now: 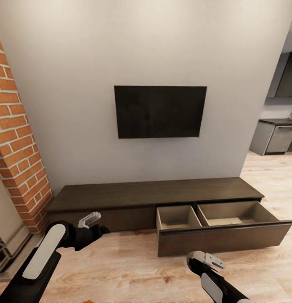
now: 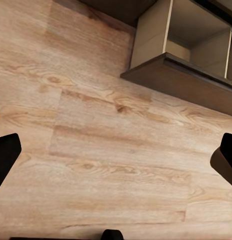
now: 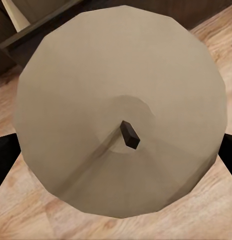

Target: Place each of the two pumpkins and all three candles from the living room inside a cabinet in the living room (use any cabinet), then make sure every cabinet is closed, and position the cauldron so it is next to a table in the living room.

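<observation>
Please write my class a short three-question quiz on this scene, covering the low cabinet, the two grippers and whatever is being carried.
1. True or false: the long, low dark-brown wood cabinet has a pull-out drawer standing open.
2. Multiple choice: what sits between the fingers of the right gripper? A) a small orange pumpkin. B) a round pale beige candle with a dark wick. C) nothing at all.
3. Fill in the gap: the left gripper is ___ and empty above the light wooden floor.
Key: 1 true; 2 B; 3 open.
</observation>
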Tool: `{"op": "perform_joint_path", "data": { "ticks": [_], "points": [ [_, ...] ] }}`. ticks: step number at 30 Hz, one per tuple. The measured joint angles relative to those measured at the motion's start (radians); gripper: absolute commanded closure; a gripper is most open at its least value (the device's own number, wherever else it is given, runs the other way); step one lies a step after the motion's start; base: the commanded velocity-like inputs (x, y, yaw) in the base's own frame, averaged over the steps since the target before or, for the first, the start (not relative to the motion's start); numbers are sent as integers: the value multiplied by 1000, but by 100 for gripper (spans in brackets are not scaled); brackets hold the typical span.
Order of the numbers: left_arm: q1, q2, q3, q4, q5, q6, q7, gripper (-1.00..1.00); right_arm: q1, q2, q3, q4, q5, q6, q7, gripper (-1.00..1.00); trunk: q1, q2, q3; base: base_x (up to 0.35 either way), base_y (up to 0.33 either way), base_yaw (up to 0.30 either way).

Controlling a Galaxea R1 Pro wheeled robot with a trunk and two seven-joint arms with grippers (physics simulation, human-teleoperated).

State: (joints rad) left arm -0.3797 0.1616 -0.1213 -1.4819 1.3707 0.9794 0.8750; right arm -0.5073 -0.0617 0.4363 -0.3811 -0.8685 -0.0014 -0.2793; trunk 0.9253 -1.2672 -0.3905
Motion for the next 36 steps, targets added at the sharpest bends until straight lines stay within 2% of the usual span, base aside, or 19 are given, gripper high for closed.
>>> {"op": "perform_joint_path", "data": {
  "ticks": [17,36],
  "points": [
    [0,0,0,1,0,0,0,-100,0,0,0,0,2,0,0,100,0,0,-20,0,0,-63],
    [0,0,0,1,0,0,0,-100,0,0,0,0,-1,0,0,100,0,0,-22,0,0,-239]
  ]
}}
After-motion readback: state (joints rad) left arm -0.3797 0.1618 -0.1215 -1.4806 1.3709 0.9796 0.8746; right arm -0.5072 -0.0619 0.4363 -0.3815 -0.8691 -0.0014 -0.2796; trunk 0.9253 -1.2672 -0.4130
